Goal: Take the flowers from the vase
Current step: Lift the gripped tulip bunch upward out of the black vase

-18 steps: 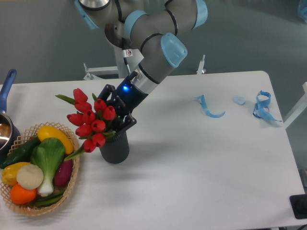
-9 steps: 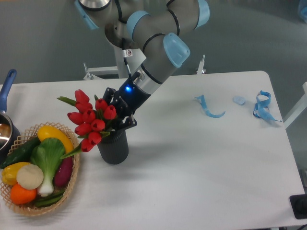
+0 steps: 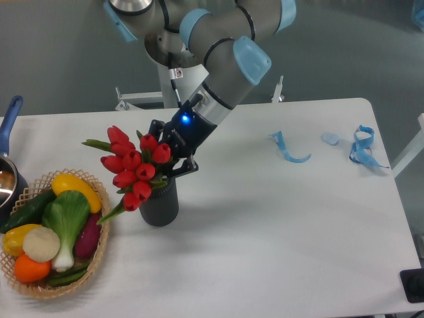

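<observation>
Starting at the left edge, a blue-handled pot [image 3: 8, 173] and a wicker basket [image 3: 40, 287] of vegetables sit on the white tabletop [image 3: 278, 252]. Beside them the flowers [image 3: 134, 167] lean left out of the dark vase [image 3: 159, 205], their stems pinched in the claw [image 3: 173, 164] just above its rim. Farther right lie blue tape scraps [image 3: 289, 149], with a grey wall behind.

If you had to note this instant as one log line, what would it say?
phase: lifting | gripper: shut on flowers | stems: lower ends in vase | vase: upright on table
</observation>
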